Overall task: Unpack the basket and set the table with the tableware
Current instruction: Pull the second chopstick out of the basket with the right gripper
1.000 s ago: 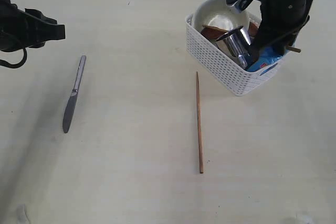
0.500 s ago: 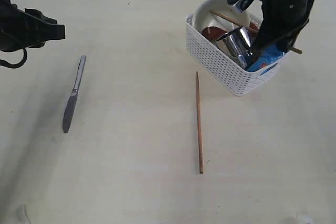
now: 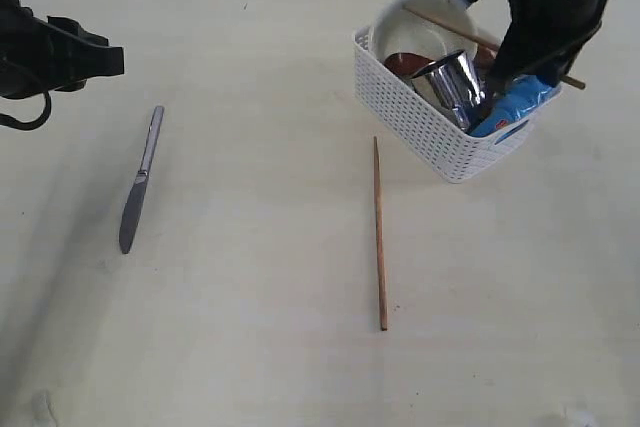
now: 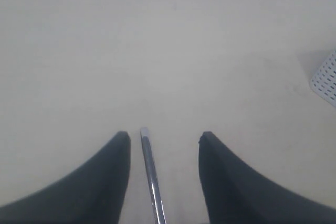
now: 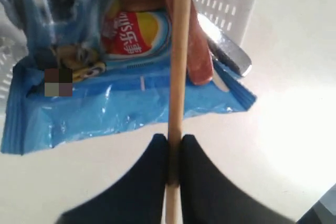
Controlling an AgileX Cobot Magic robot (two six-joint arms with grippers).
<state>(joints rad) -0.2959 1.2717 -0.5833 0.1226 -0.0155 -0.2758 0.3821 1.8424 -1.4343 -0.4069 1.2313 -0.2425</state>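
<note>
Upper right, the right tool is pinching a chopstick over the basket; the left tool is hanging spread near the knife.

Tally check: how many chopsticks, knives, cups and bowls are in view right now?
Chopsticks: 2 (loose chopstick on the table, held chopstick in right gripper)
Knives: 1
Cups: 1
Bowls: 1
Total: 5
</note>
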